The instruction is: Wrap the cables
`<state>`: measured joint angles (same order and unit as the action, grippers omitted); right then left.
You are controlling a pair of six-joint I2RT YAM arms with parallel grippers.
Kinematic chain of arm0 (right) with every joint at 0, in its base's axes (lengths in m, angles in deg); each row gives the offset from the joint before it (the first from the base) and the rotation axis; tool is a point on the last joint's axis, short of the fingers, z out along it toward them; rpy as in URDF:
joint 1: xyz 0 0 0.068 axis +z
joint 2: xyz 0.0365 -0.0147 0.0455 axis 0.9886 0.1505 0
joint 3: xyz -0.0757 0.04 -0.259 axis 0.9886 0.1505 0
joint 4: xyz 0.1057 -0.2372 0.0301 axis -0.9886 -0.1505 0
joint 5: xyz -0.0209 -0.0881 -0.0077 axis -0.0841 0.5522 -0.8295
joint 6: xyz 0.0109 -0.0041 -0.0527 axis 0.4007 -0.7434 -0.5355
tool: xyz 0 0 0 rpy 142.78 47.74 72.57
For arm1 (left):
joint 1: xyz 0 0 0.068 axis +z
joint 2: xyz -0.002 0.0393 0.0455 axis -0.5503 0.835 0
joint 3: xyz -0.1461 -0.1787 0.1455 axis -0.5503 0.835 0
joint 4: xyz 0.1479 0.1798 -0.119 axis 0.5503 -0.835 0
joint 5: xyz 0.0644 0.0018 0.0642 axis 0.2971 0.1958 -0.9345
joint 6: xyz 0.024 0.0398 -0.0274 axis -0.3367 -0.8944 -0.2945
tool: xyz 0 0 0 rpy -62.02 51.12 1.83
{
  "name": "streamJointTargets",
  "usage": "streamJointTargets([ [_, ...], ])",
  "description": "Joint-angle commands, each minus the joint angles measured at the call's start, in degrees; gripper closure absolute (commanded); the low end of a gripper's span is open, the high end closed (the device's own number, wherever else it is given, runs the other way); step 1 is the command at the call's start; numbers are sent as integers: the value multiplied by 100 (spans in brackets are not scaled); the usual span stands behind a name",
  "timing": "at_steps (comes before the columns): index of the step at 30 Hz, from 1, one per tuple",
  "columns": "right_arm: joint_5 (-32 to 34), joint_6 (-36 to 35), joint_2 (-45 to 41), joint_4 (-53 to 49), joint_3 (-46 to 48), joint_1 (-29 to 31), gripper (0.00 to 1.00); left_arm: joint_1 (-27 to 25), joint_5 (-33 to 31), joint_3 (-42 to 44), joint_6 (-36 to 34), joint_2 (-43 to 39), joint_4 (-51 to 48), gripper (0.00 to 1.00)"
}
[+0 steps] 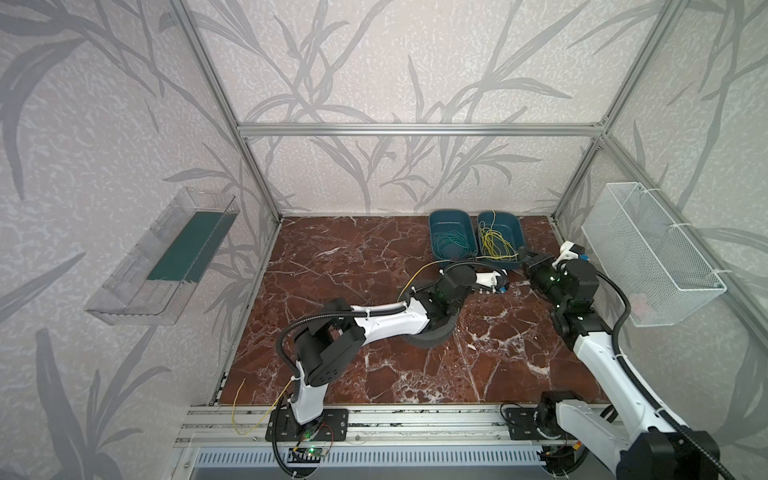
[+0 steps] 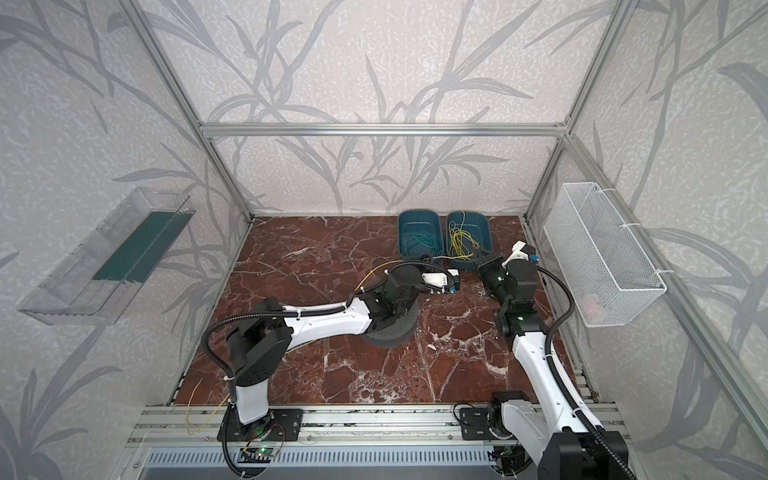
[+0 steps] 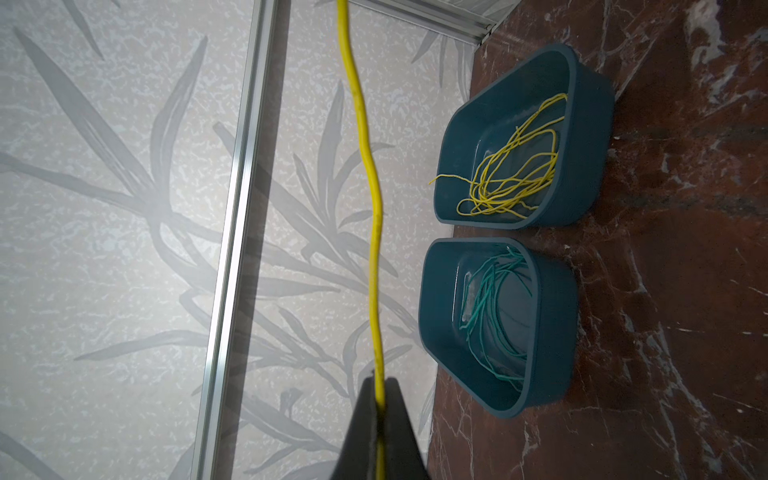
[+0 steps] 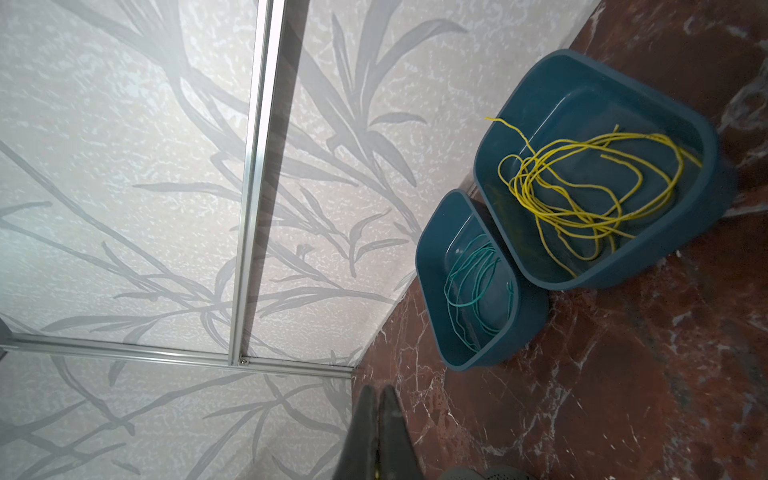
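Observation:
One long yellow cable (image 3: 370,174) runs out from between my left gripper's (image 3: 378,380) shut fingers and off toward the right arm. In both top views that cable (image 1: 419,274) arcs beside the left wrist, and its tail (image 1: 239,411) loops off the front left of the floor. My right gripper (image 4: 377,388) is shut, with only a speck of yellow showing deep between its fingers. It sits at the front edge of the right-hand teal bin (image 1: 517,237). More loose yellow cables (image 1: 496,245) lie tangled in that bin.
A second teal bin (image 1: 434,232) beside it holds green cables (image 1: 453,243). A dark grey perforated round spool (image 1: 430,336) lies on the marble floor under the left forearm. A white wire basket (image 1: 652,253) hangs on the right wall, a clear tray (image 1: 162,257) on the left wall.

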<state>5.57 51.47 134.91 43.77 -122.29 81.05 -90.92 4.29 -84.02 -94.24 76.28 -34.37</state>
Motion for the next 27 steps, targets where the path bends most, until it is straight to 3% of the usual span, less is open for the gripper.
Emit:
streamJointTargets([
  [1, 665, 356, -183, 737, 71, -435, 100, 270, -705, 214, 170, -136, -387, 100],
  [7, 504, 458, -366, 696, 111, -776, 100, 305, -693, 428, 384, -362, -415, 100],
  [13, -190, 388, 12, 913, -48, -778, 100, 296, -639, 295, 494, -344, -523, 100],
  [14, -291, 235, 30, 904, -88, -777, 97, 303, -608, 316, 567, -380, -477, 100],
  [16, -713, -330, 59, 391, -328, -794, 68, 296, -466, 355, 896, -526, -586, 100],
  [18, -1280, -835, 140, -128, -545, -797, 48, 296, -239, 414, 1249, -742, -748, 100],
  [21, -2007, -882, 239, 339, -304, -764, 38, 296, 109, 344, 1833, -1015, -1223, 100],
  [24, -2532, -989, 287, 474, -212, -641, 35, 289, 632, 332, 2418, -1327, -1542, 100],
  [27, -2712, -962, 147, 660, -126, -415, 32, 271, 994, 496, 2550, -1526, -1592, 100],
])
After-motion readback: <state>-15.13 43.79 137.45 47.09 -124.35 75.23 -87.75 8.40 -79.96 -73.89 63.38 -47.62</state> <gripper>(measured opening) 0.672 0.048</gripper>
